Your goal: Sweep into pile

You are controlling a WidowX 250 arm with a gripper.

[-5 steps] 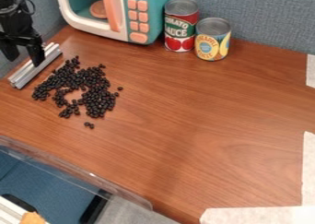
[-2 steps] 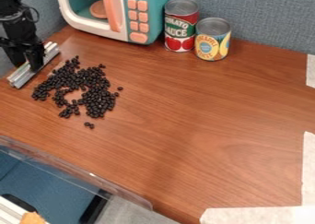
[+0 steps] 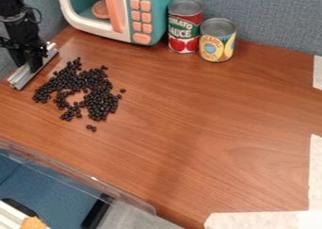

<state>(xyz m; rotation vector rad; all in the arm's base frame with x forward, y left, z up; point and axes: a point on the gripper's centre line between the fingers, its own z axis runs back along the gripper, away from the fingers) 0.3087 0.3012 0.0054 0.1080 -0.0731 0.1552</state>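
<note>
The black gripper point(image 3: 28, 65) is at the far left, shut on a silver metal bar point(image 3: 25, 76). Its fingers hide the middle of the bar, which lies at a slant along the left edge of the table. Just right of the bar, dark beans point(image 3: 94, 94) are spread in a loose patch with a small bare gap inside it. One bean point(image 3: 123, 90) sits apart on the right side, and a few more point(image 3: 91, 128) lie below the patch.
A teal and white toy microwave point(image 3: 148, 16) stands at the back left, with two cans point(image 3: 185, 25) point(image 3: 217, 40) beside it. A clear plastic rim point(image 3: 75, 171) borders the table's lower left. White tape point(image 3: 264, 220) marks the right and lower right edges.
The gripper has moved slightly right and its fingers have come together on the bar. The bar's upper end has shifted a little to the left. The beans have stayed put.
</note>
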